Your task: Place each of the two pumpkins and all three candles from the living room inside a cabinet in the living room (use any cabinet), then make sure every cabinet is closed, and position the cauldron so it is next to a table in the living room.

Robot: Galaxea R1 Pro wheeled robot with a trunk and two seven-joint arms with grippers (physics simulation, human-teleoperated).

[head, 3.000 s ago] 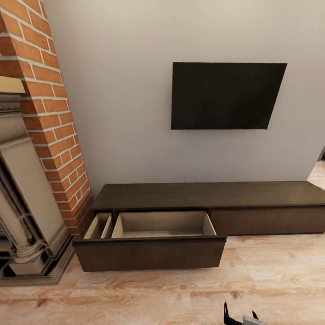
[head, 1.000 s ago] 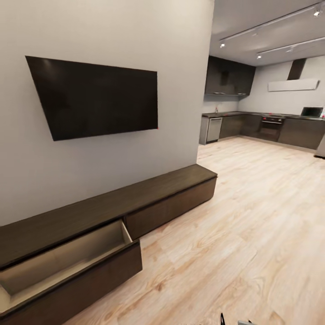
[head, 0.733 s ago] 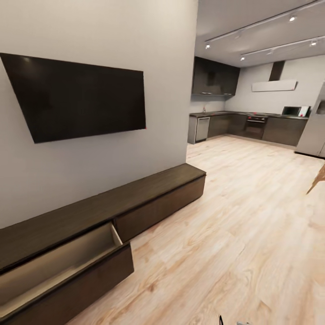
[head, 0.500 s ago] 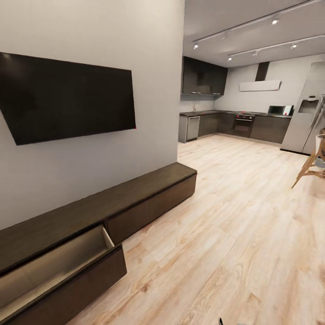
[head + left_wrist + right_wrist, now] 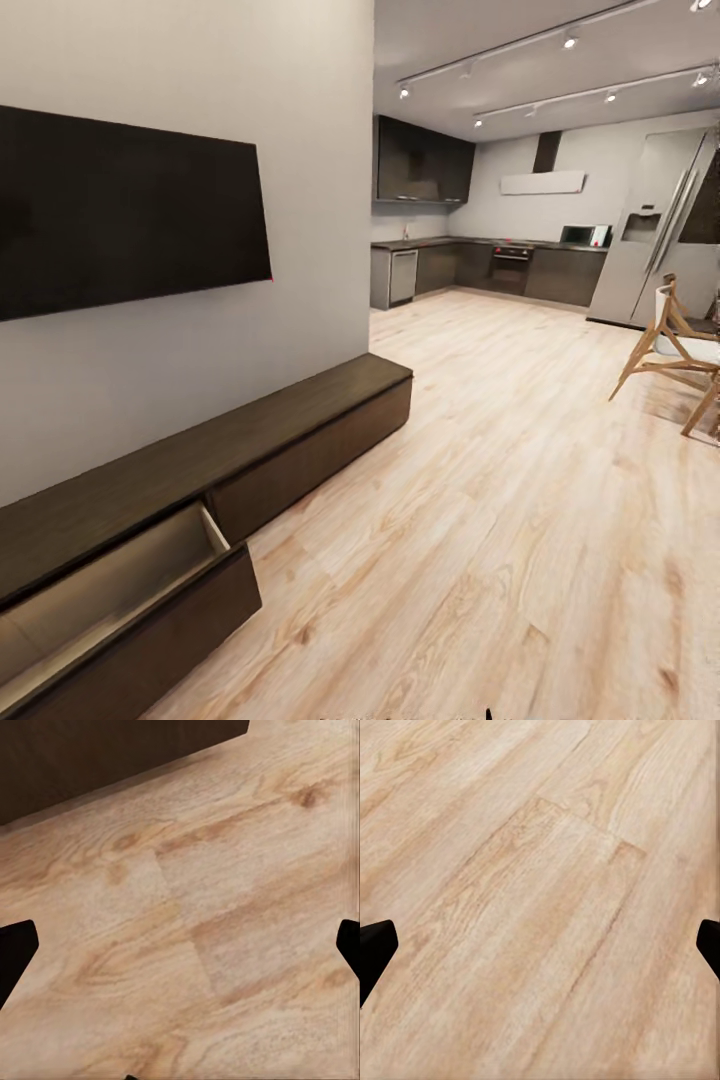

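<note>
We see a long, low cabinet of dark-brown wood (image 5: 300, 440) with a matt, faintly grained top; its pulled-out drawer shows a pale tan, smooth interior (image 5: 110, 585). The pale plank floor of light wood (image 5: 520, 500) has strong swirling grain and a soft sheen. The flat black wall screen (image 5: 120, 215) looks smooth and dull. The grey wall (image 5: 310, 150) is matt and plain. Far off, a tall silver-grey fridge (image 5: 655, 230) reads as brushed metal, and a chair with a bare light-wood frame (image 5: 665, 350) stands near it.
</note>
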